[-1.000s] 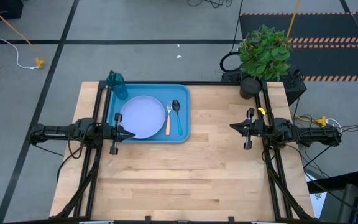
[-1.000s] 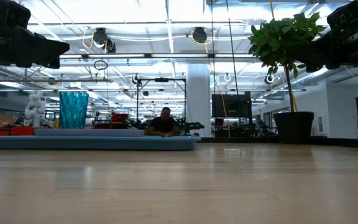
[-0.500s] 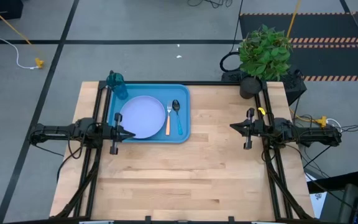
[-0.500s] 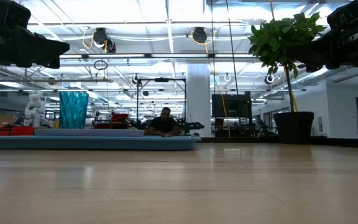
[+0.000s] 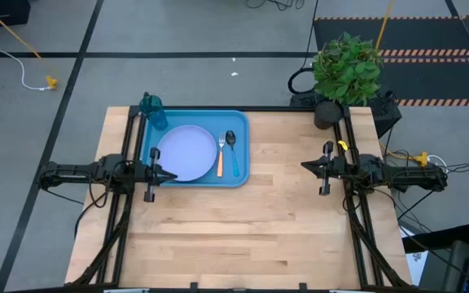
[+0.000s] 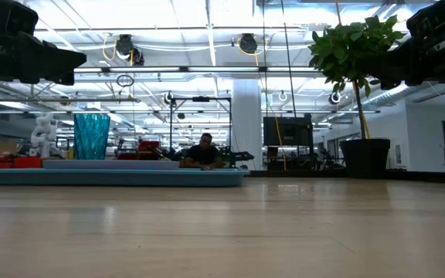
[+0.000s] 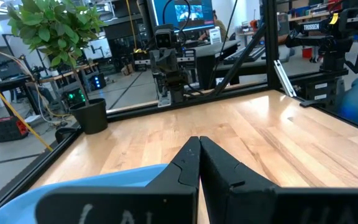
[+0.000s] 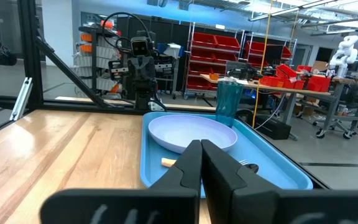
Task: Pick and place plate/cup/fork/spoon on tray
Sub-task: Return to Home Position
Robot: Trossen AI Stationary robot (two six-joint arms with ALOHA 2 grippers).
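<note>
The blue tray (image 5: 241, 138) lies at the table's far left. On it rest the lavender-white plate (image 5: 187, 152), the orange-handled fork (image 5: 220, 159), the blue-handled spoon (image 5: 233, 153) and, in its far left corner, the teal cup (image 5: 155, 112), upright. The tray (image 8: 291, 173), plate (image 8: 191, 132) and cup (image 8: 229, 99) also show in the right wrist view. My left gripper (image 5: 173, 174) is shut and empty, raised over the tray's near left edge. My right gripper (image 5: 304, 166) is shut and empty, raised at the table's right.
A potted plant (image 5: 346, 72) stands at the table's far right corner. The black frame rails (image 5: 357, 203) run along both sides. Bare wood (image 5: 243, 236) fills the middle and near half of the table. A person (image 6: 204, 153) sits far behind the table.
</note>
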